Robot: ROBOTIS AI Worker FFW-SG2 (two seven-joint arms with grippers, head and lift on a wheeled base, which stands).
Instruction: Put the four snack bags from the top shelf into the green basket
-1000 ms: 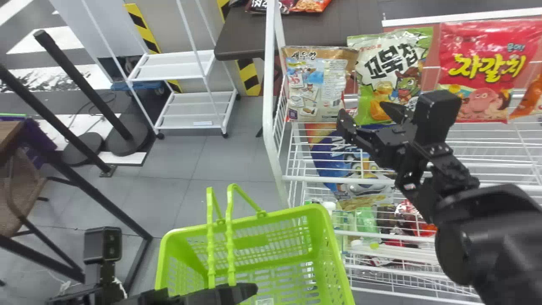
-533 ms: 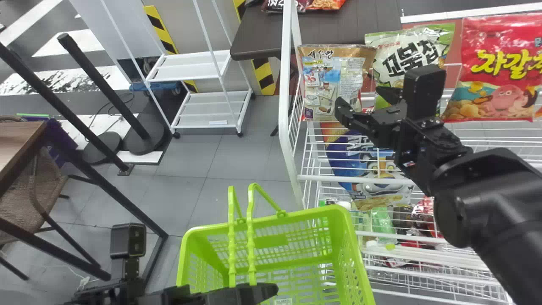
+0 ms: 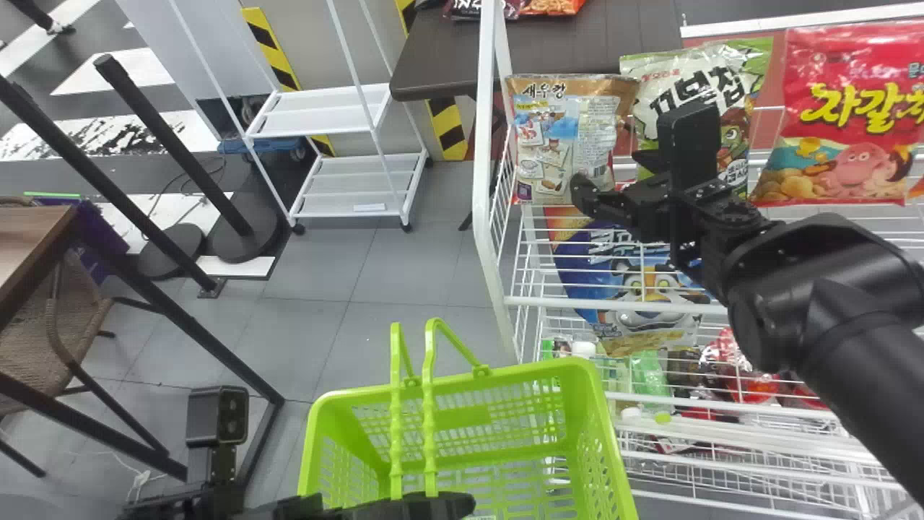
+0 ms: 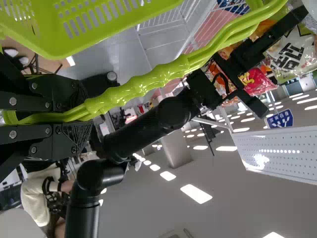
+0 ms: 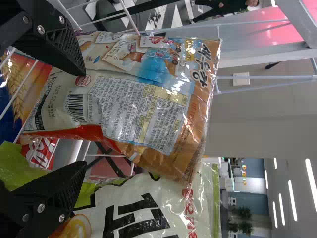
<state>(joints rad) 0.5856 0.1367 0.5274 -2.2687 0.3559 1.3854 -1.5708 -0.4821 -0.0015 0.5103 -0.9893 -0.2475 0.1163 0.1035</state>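
Tan snack bag (image 3: 559, 137): upright on top wire shelf (image 3: 613, 305), just beyond right gripper (image 3: 608, 170), fingers spread, contact unclear | green-white bag (image 3: 653, 87) right of tan bag, red bag (image 3: 852, 130) farther right | left gripper (image 3: 458, 504): pinching handles (image 3: 431, 404) of green basket (image 3: 505, 375), below and left of tan bag | dark table (image 3: 621, 43) behind tan bag, white cart (image 3: 317, 112) left of it, grey floor (image 3: 433, 267)

Top shelf (image 3: 563, 302) holding tan bag (image 3: 559, 137), green bag (image 3: 655, 88), red bag (image 3: 844, 119)
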